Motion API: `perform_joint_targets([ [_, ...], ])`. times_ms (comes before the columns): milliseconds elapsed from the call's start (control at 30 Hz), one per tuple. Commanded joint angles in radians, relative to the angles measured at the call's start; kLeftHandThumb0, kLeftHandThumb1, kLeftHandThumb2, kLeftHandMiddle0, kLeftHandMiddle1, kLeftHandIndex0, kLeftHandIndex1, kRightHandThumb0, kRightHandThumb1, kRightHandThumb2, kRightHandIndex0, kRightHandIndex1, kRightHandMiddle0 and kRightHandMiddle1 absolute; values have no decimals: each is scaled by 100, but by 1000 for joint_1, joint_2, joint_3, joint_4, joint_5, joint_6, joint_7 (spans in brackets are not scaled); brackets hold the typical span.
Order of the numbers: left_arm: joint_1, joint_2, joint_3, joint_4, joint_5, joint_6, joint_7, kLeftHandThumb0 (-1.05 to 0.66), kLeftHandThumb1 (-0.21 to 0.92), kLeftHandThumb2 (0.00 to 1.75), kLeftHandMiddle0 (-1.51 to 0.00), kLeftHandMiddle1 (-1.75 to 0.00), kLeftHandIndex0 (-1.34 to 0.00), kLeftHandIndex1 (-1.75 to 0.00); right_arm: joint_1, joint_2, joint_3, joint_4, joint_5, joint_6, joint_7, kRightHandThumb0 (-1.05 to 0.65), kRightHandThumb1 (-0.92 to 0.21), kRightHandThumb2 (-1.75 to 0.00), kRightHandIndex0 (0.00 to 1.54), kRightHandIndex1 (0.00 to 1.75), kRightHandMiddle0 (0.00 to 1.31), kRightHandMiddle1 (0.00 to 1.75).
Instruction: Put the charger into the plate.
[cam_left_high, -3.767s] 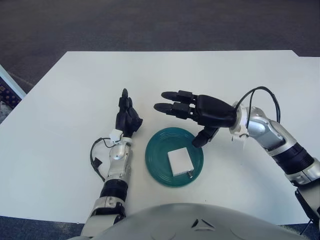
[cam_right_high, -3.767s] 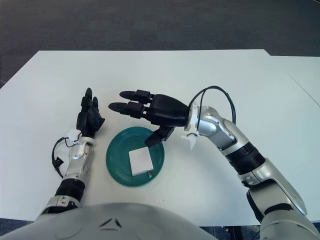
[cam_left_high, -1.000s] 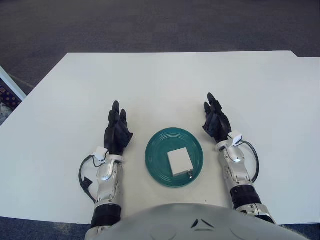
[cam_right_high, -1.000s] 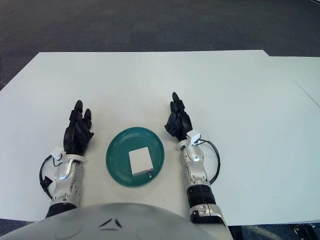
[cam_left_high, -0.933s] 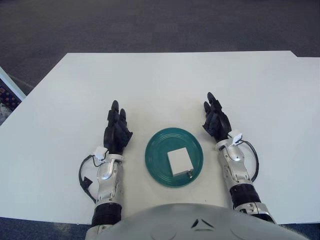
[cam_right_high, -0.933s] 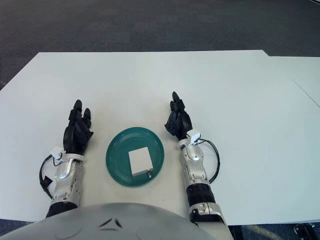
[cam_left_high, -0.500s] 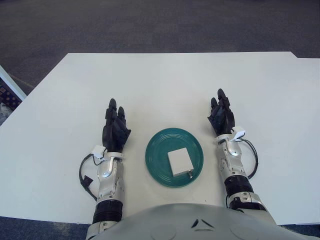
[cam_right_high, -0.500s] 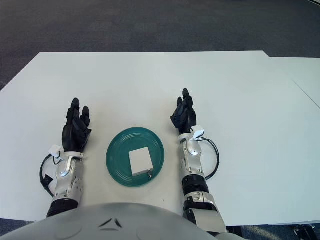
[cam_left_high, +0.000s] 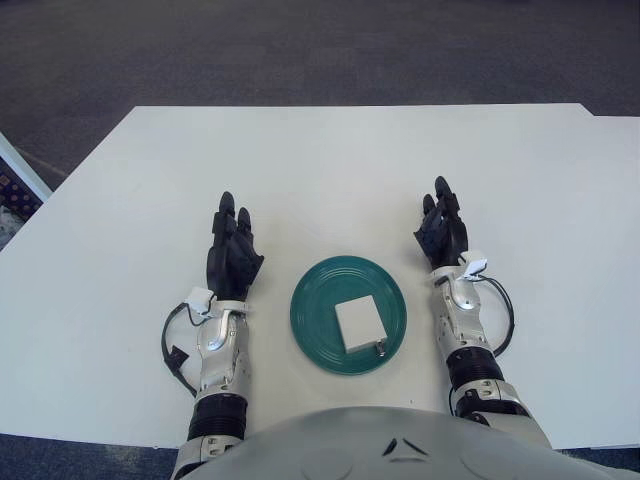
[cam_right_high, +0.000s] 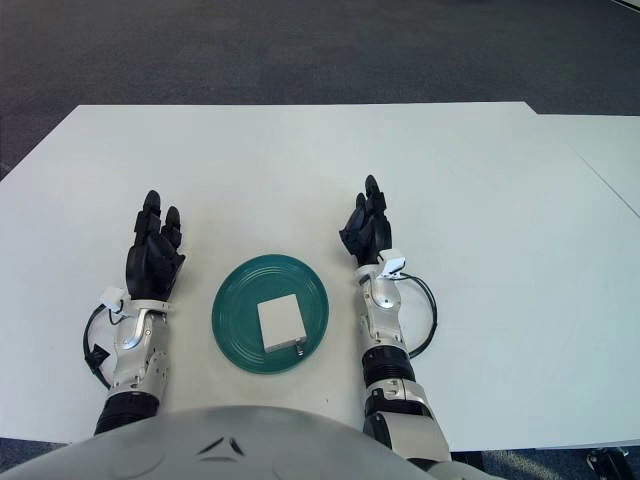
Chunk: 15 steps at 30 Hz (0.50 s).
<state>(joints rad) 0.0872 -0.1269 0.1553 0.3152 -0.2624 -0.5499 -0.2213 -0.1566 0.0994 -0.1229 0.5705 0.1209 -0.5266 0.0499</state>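
both hands flanking the plate, charger lying in it

the left hand (cam_left_high: 233, 257) is showing just beside the left rim of the green plate (cam_left_high: 312, 305), its fingers stretched out and loosely apart, gripping nothing. the right hand (cam_left_high: 441, 231) is showing near the plate's right rim, a little farther toward the worktop's far edge, its fingers likewise extended and holding nothing. the plate is sitting on the white table (cam_left_high: 330, 170) close to the near edge, roughly midway between the left and right edges. the white charger (cam_left_high: 359, 322) is lying flat inside the plate, toward its right and near side, with its metal prongs (cam_left_high: 380, 349) pointing to the near right rim. no brand, label or writing is showing legibly on the charger or plate.
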Motion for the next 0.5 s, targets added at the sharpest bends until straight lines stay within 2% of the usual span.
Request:
perform_joint_targets([
  [0,85,-63,-8,150,-6,-19,2,-104,92,84,-7,0,-5,-8,111,38,4,61,6,24,-10,-99,-92,-92,5,0,1,24],
  [467,90,-47,-7,164,32,-29,4,-105,92,86,-10,-1,-5,-11,183,34,43,-70,6,65,17,-99,-92,-92,2,0,0,28],
])
